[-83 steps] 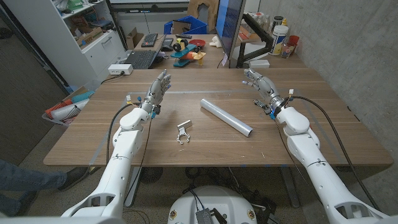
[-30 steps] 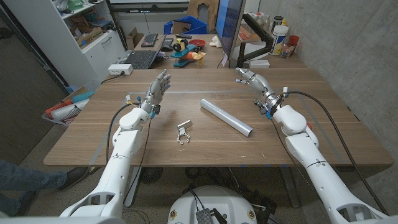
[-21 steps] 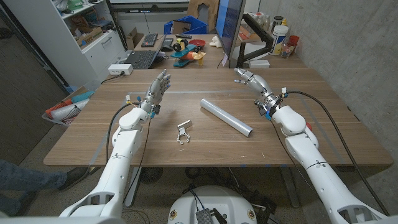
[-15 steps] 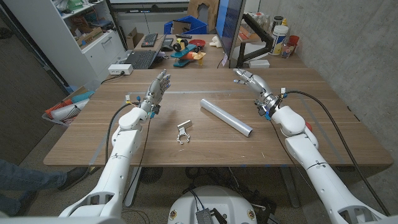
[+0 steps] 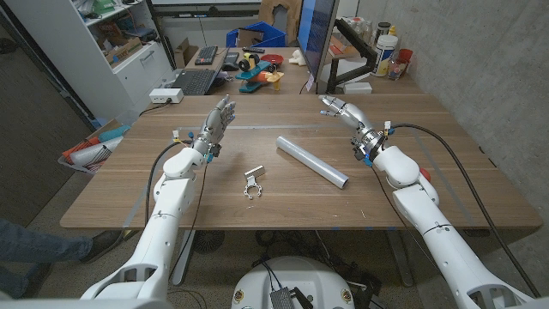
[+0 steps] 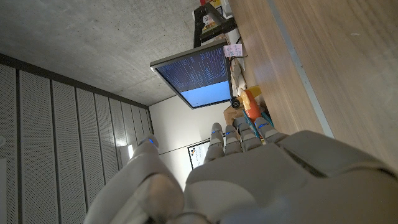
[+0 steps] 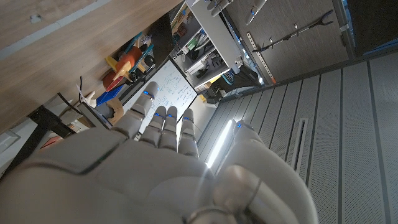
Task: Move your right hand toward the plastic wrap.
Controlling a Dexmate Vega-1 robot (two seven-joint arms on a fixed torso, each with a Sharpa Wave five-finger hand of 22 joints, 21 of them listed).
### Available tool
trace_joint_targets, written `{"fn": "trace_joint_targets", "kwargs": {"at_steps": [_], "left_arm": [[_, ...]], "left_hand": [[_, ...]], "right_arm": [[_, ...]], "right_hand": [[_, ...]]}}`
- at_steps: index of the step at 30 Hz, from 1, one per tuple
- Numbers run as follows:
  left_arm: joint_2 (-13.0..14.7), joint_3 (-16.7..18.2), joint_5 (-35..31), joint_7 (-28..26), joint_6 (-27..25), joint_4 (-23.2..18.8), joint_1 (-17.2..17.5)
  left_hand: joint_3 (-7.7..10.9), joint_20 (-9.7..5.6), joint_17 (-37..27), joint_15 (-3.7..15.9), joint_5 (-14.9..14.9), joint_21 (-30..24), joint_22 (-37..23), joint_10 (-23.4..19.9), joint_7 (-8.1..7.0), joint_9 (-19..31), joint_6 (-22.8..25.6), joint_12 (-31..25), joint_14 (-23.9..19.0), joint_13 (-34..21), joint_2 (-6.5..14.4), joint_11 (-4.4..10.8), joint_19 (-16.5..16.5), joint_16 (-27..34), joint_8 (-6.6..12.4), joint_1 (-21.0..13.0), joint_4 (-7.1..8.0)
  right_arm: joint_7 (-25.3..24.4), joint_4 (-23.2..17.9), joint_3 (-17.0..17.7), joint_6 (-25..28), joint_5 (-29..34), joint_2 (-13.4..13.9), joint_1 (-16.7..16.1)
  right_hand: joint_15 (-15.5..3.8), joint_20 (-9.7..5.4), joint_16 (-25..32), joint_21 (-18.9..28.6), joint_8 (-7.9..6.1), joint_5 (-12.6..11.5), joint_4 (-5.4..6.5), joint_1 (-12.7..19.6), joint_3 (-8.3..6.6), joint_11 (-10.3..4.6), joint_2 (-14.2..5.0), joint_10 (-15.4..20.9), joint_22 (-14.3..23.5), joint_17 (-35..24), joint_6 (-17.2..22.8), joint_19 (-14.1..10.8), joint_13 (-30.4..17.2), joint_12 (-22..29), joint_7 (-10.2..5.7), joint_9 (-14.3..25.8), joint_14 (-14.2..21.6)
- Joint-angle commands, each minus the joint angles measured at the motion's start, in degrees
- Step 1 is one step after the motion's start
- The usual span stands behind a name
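Near table centre, slightly toward 3 o'clock: plastic wrap (image 5: 312, 161), silvery tube lying flat on the wooden table (image 5: 446, 184), long axis running 10 to 4 o'clock, touched by nothing. At 2 o'clock from tube: right hand (image 5: 346, 114), raised above table, fingers extended and apart, holding nothing, well apart from roll; same hand from behind in right wrist view (image 7: 155, 168), fingers straight. At 8 o'clock from roll: small metal clip (image 5: 251, 183), near, not touching. At 10 o'clock, across table: left hand (image 5: 218, 121), upright, fingers spread, empty; back of it in left wrist view (image 6: 249, 174). Beyond table at 12 o'clock: monitor (image 5: 315, 39), keyboard (image 5: 195, 81), cluttered desk.
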State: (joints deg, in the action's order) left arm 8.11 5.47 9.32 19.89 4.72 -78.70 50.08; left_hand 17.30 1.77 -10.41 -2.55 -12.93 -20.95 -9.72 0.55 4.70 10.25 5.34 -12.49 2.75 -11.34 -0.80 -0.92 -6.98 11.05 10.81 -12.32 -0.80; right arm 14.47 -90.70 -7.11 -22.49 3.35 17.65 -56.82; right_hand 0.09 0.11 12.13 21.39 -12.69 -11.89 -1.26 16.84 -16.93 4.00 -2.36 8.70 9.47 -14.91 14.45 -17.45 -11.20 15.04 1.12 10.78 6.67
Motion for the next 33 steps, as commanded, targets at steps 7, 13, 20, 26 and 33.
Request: {"fn": "trace_joint_targets", "kwargs": {"at_steps": [7,13,20,26,33], "left_arm": [[-0.07,-0.31,-0.18,0.49,0.61,2.03,-1.5],[-0.14,-0.37,-0.27,0.56,0.69,2.37,-1.76],[-0.17,-0.41,-0.42,0.51,0.69,2.45,-1.81],[-0.16,-0.36,-0.44,0.52,0.52,2.25,-1.67],[-0.16,-0.34,-0.47,0.44,0.28,1.63,-1.27]], "left_hand": [[0.07,0.17,-0.19,-0.1,0.09,0.41,-0.31,-0.15,-0.11,0.13,0.56,0.02,0.12,-0.06,0.58,0.09,-0.07,0.03,0.18,0.04,-0.45],[0.05,0.13,-0.18,-0.15,0.1,0.54,-0.31,-0.2,-0.14,0.14,0.52,0.02,0.15,-0.06,0.61,0.11,-0.03,0.01,0.16,0.04,-0.48],[0.02,0.18,-0.18,-0.15,0.11,0.72,-0.32,-0.19,-0.08,0.14,0.57,0.04,0.2,-0.06,0.65,0.1,-0.02,-0.01,0.17,0.04,-0.51],[0.0,0.18,-0.18,-0.16,0.12,0.88,-0.33,-0.19,-0.16,0.14,0.5,0.06,0.2,-0.06,0.69,0.04,0.03,-0.01,0.13,0.05,-0.55],[-0.04,0.25,-0.18,-0.13,0.13,1.07,-0.33,-0.13,-0.16,0.14,0.51,0.1,0.23,-0.06,0.73,0.19,0.06,-0.03,0.13,0.05,-0.59]], "right_arm": [[-0.96,-1.14,-0.54,0.02,3.18,0.9,-0.24],[-1.36,-1.61,-0.81,0.01,4.59,1.29,-0.41],[-1.48,-1.59,-1.13,-0.51,5.4,1.55,-0.5],[-1.97,-1.84,-1.42,-0.72,6.7,1.77,-0.72],[-2.77,-2.18,-1.82,-1.19,8.59,2.05,-0.95]], "right_hand": [[-0.11,-0.08,0.27,-0.42,0.25,-0.43,-0.54,-0.07,0.02,-0.35,0.32,0.74,0.11,-0.02,0.32,-0.74,-0.16,-0.35,-0.25,0.21,0.38],[-0.17,-0.07,0.28,-0.56,0.27,-0.45,-0.59,-0.07,0.02,-0.41,0.32,0.83,0.12,0.04,0.41,-0.81,-0.17,-0.41,-0.22,0.21,0.43],[-0.24,-0.09,0.29,-0.75,0.31,-0.49,-0.66,-0.06,0.0,-0.52,0.27,1.08,0.12,0.13,0.51,-0.91,-0.17,-0.46,-0.19,0.21,0.51],[-0.23,-0.09,0.29,-0.93,0.35,-0.52,-0.73,-0.04,0.0,-0.6,0.27,1.1,0.12,0.21,0.56,-0.98,-0.18,-0.58,-0.21,0.22,0.53],[-0.35,-0.05,0.31,-1.2,0.43,-0.56,-0.78,-0.08,-0.01,-1.06,0.19,1.15,0.13,0.3,0.58,-1.0,-0.19,-0.73,-0.32,0.22,0.62]]}}
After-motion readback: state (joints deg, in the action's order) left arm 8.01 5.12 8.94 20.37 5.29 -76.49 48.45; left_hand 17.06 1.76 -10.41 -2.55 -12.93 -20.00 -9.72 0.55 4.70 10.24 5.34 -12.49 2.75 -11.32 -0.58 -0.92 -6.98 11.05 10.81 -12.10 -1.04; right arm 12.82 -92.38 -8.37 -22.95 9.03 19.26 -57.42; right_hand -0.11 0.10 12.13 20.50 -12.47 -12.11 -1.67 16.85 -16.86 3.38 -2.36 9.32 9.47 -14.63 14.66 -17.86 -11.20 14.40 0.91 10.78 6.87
